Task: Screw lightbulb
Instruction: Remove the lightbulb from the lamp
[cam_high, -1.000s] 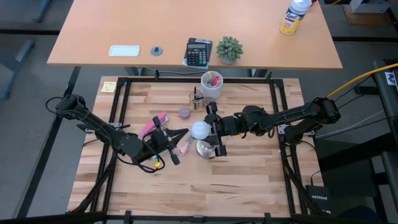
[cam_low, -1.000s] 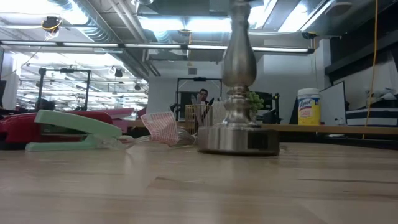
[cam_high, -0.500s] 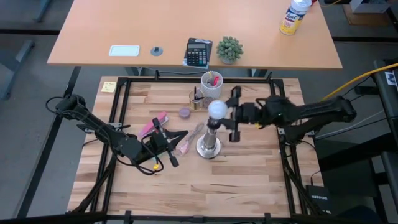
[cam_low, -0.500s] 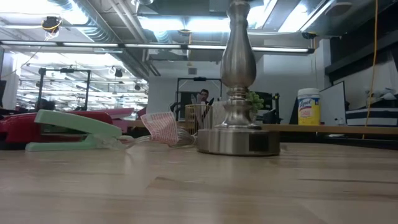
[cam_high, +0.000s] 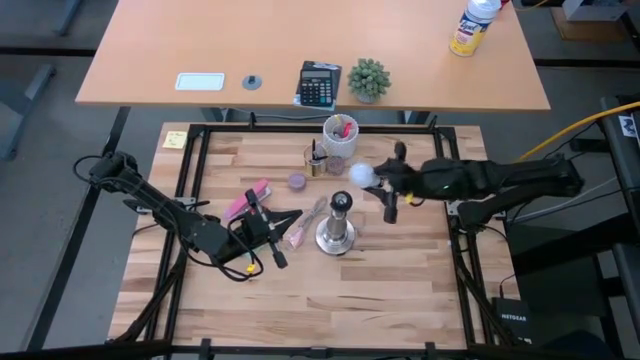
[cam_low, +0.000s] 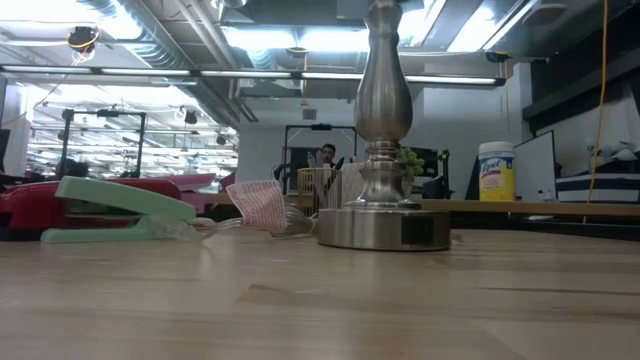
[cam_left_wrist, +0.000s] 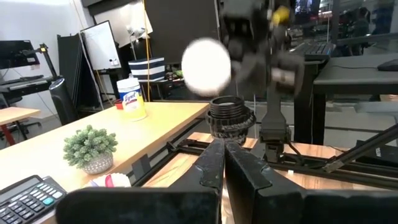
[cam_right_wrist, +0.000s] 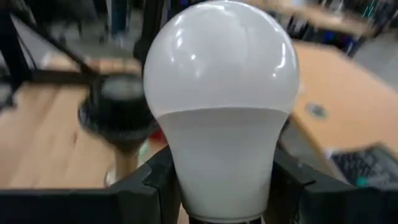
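The frosted-white lightbulb (cam_high: 361, 175) is in my right gripper (cam_high: 384, 186), in the air a little to the far right of the open socket top (cam_high: 341, 201) of the silvery socket stand (cam_high: 335, 237). The stand rests on its round base (cam_low: 384, 226) at mid-table. In the right wrist view the bulb (cam_right_wrist: 221, 106) fills the picture, with the socket (cam_right_wrist: 118, 112) beyond it. My left gripper (cam_high: 290, 215) is shut and empty just left of the stand, pointing at the socket (cam_left_wrist: 230, 119). The bulb (cam_left_wrist: 206, 66) also shows in the left wrist view. My right gripper pinches the bulb's narrowing lower body (cam_right_wrist: 221, 193) between its two fingers (cam_right_wrist: 163, 182), one on each side. The fingers come roughly level from the table's right. The round globe sticks out past the fingertips toward the table's left. The bulb is lifted clear of everything.
A white cup (cam_high: 340, 136) with pens stands behind the stand, with a small purple thing (cam_high: 297, 181) to its left. A pink tool (cam_high: 246, 201) lies near my left gripper. A green stapler (cam_low: 120, 208) and a red-and-white thing (cam_low: 258, 205) lie left of the stand.
My right gripper has carried the bulb from beside the stand down and toward the table's far right, passing over the socket top. It now holds the bulb just to the far right of the socket. The stand has stayed where it was.
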